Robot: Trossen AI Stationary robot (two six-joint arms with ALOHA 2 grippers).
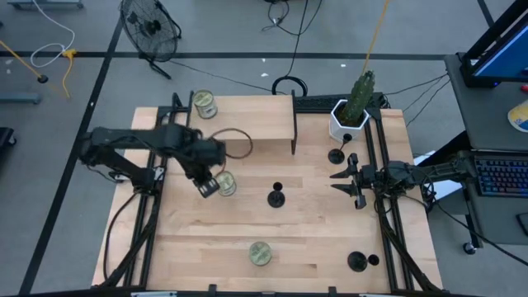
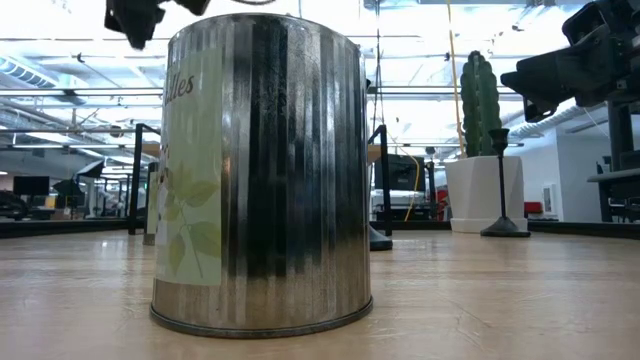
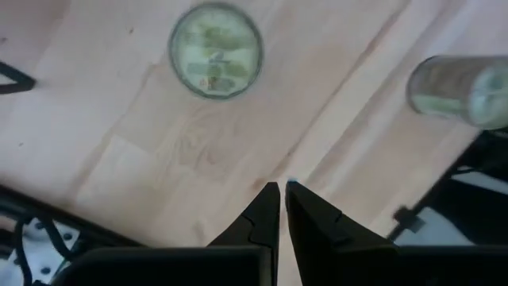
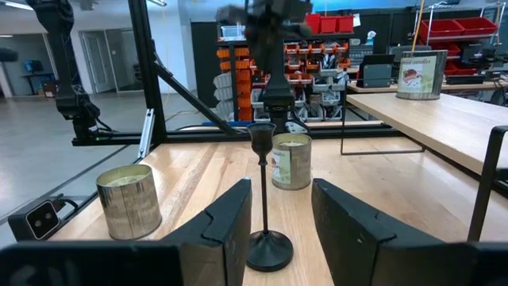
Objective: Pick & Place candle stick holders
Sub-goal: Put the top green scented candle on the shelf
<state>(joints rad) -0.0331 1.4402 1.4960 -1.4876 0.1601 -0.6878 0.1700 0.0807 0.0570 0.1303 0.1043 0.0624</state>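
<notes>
High view: the wooden table carries three black candle stick holders. One stands mid-table, one just in front of the white cactus pot, and one near the front right corner, well apart from the pot. Three greenish jars are counted: one at the back left, one left of the middle holder, one at the front. The left gripper hangs beside the second jar; the right gripper sits below the pot, fingers spread, holding nothing.

Low view: a jar blocks most of the scene; one holder stands beside the pot.

Left wrist view: the fingers are nearly closed, empty, above bare wood; two jars show.

Right wrist view: the parted fingers flank a holder without touching it; three jars stand beyond.
</notes>
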